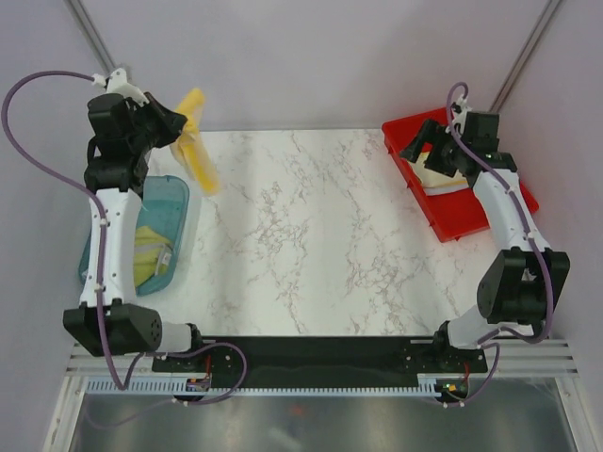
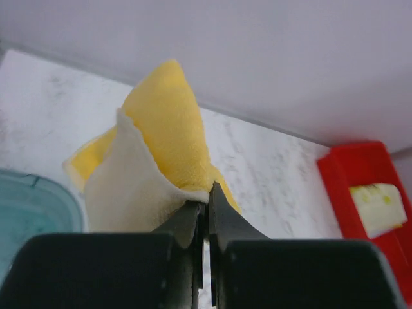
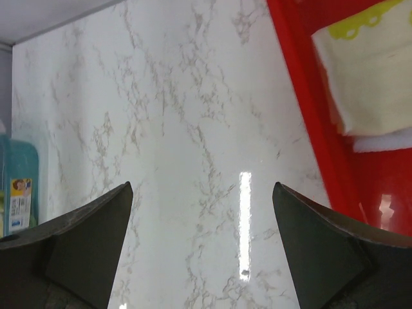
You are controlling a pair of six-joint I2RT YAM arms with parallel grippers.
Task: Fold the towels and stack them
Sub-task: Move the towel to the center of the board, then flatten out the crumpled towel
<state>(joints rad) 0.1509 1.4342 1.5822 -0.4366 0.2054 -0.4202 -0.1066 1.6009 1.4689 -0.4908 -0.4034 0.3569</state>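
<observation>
Yellow towel [image 1: 200,146] hangs over the far-left corner of the counter [image 1: 311,245], just beyond the teal tub [image 1: 177,198]. The left pincer [image 2: 207,201] has its jaws pressed together on a bunched edge of it. It looks light, soft and limp, so it will likely sag and swing. A corner or hem seems the best place to grip. Right pincer [image 3: 203,190] is spread wide and holds nothing, beside the red tray [image 1: 457,231] at the far right, where a folded printed towel [image 3: 367,77] lies.
</observation>
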